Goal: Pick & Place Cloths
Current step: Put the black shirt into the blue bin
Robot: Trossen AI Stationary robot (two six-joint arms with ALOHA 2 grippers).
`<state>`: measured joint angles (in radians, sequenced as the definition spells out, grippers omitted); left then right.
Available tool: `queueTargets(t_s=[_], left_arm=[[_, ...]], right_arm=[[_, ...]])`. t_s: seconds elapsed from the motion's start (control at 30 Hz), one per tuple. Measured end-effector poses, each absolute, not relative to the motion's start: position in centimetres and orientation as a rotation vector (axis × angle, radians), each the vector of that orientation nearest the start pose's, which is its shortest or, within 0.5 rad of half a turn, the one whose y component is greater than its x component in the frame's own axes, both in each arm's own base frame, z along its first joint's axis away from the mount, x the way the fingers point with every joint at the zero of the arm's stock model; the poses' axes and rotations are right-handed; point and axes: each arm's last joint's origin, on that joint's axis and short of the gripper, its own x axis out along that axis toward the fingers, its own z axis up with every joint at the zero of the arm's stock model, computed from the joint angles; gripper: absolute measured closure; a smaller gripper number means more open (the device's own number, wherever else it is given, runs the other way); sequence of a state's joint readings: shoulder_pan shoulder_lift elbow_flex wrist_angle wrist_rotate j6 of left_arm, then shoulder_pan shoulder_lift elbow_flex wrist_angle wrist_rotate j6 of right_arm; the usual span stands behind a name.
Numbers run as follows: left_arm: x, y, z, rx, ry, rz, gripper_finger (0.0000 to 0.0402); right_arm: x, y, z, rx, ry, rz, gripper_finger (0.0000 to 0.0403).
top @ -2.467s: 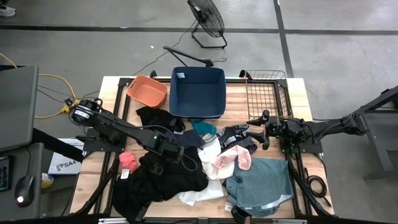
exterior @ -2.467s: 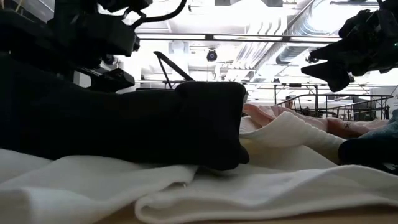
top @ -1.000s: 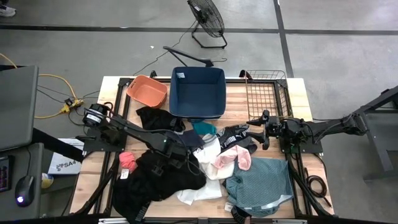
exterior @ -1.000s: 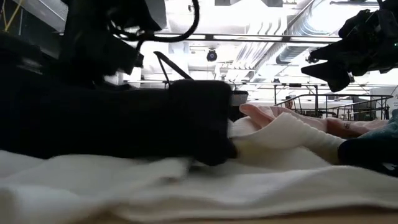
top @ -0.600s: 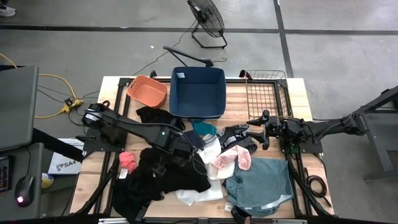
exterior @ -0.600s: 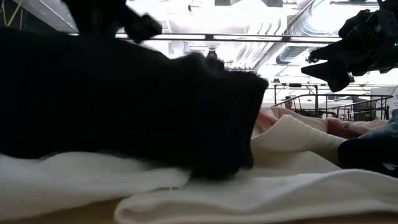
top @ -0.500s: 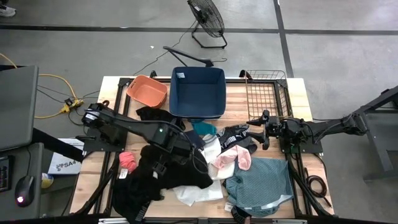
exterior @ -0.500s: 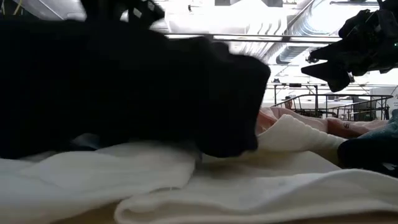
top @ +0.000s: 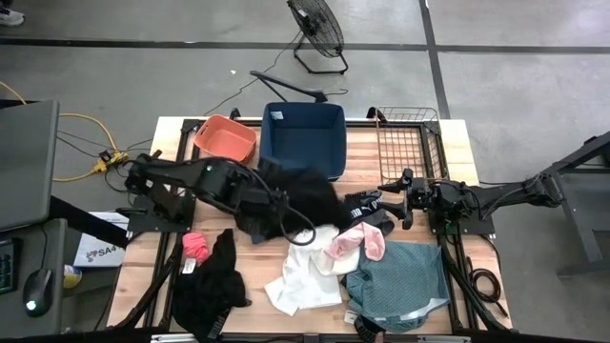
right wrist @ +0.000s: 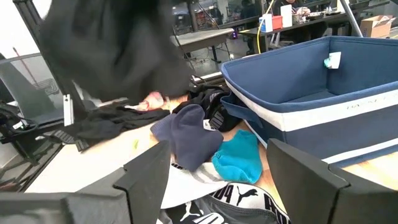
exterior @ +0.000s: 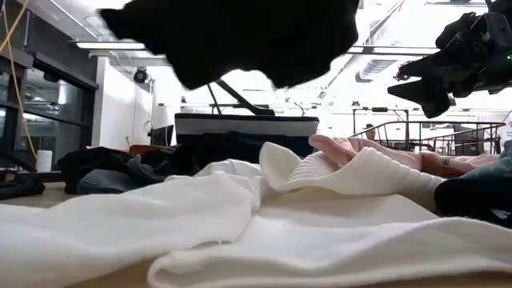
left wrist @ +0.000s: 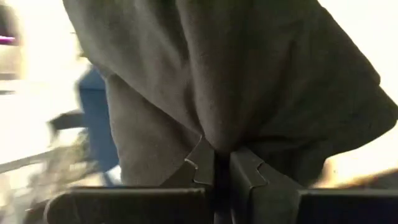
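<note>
- far left of the overhead frame, lower down: a black heap (top: 212,286) lies on the table, not touched by either arm, with a small coral-pink piece (top: 195,245) at its upper edge.
- left of centre: my left gripper (left wrist: 216,169) has its fingers pressed together, pinching a black garment (top: 291,202). the low view shows the cloth hanging clear of the table, at the top of the frame.
- centre top: the navy tub (top: 303,138) sits just above the lifted garment in the overhead frame, with the orange basin (top: 226,139) to its left. i judge the tub to be the drop target, so the coming move runs up-frame from the gripper; the left arm is plainly the nearer one.
- the garment's bulk trails to the right of the gripper, towards the tub's lower right corner, so i'd carry it well over the near rim before letting go, or it may drape on the wall.
- centre bottom: a white cloth (top: 307,274) and a pale pink cloth (top: 355,242) lie on the table, touching.
- right of centre: the teal-green garment (top: 400,284) lies spread at the lower right.
- right: my right gripper (top: 405,202) waits with fingers spread, holding nothing, above a black-and-white patterned piece (top: 366,204).
</note>
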<state>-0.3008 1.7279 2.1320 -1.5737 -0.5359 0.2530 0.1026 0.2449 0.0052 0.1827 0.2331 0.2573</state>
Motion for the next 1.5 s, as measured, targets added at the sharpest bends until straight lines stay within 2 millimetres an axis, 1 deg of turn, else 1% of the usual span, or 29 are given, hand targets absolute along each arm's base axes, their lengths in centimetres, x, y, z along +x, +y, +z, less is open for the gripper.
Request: queueTargets(t_s=[0.1,0.17,0.23,0.37,0.6,0.77,0.87,0.97,1.03,1.1,1.17,1.27,1.33,1.43,1.5], left_arm=[[28.8,-6.9,44.2,0.830,1.056,0.209,0.0394],[29.0,-6.2,44.6,0.900,1.044,0.295,0.0394],[29.4,-5.4,44.7,0.932,1.046,0.348,0.0394],[29.9,-3.1,44.8,0.959,1.080,0.399,0.0394],[30.9,1.4,45.2,0.958,1.112,0.435,0.0394],[31.3,4.5,45.1,0.926,1.122,0.357,0.0394],[31.4,6.3,44.8,0.906,1.144,0.346,0.0394],[32.2,8.0,44.0,0.886,1.167,0.361,0.0394],[32.3,9.1,42.9,0.868,1.214,0.343,0.0394],[33.1,9.8,41.8,0.884,1.233,0.338,0.0394],[33.3,10.8,40.8,0.880,1.272,0.333,0.0394],[34.4,11.5,38.9,0.893,1.296,0.311,0.0394],[34.5,12.3,37.5,0.879,1.336,0.294,0.0394],[35.5,12.7,35.7,0.890,1.323,0.274,0.0394],[35.5,13.1,34.4,0.877,1.351,0.244,0.0394]], right_arm=[[11.2,0.5,16.2,0.247,0.039,-0.137,0.0144],[11.2,0.5,16.2,0.247,0.039,-0.137,0.0144],[11.2,0.5,16.2,0.247,0.039,-0.137,0.0144],[11.2,0.5,16.2,0.247,0.039,-0.137,0.0144],[11.2,0.5,16.2,0.247,0.039,-0.137,0.0144],[11.2,0.5,16.2,0.247,0.039,-0.137,0.0144],[11.2,0.5,16.2,0.247,0.039,-0.137,0.0144],[11.2,0.5,16.2,0.247,0.039,-0.137,0.0144],[11.2,0.5,16.2,0.247,0.039,-0.137,0.0144],[11.2,0.5,16.2,0.247,0.039,-0.137,0.0144],[11.2,0.5,16.2,0.247,0.039,-0.137,0.0144],[11.2,0.5,16.2,0.247,0.039,-0.137,0.0144],[11.2,0.5,16.2,0.247,0.039,-0.137,0.0144],[11.2,0.5,16.2,0.247,0.039,-0.137,0.0144],[11.2,0.5,16.2,0.247,0.039,-0.137,0.0144]])
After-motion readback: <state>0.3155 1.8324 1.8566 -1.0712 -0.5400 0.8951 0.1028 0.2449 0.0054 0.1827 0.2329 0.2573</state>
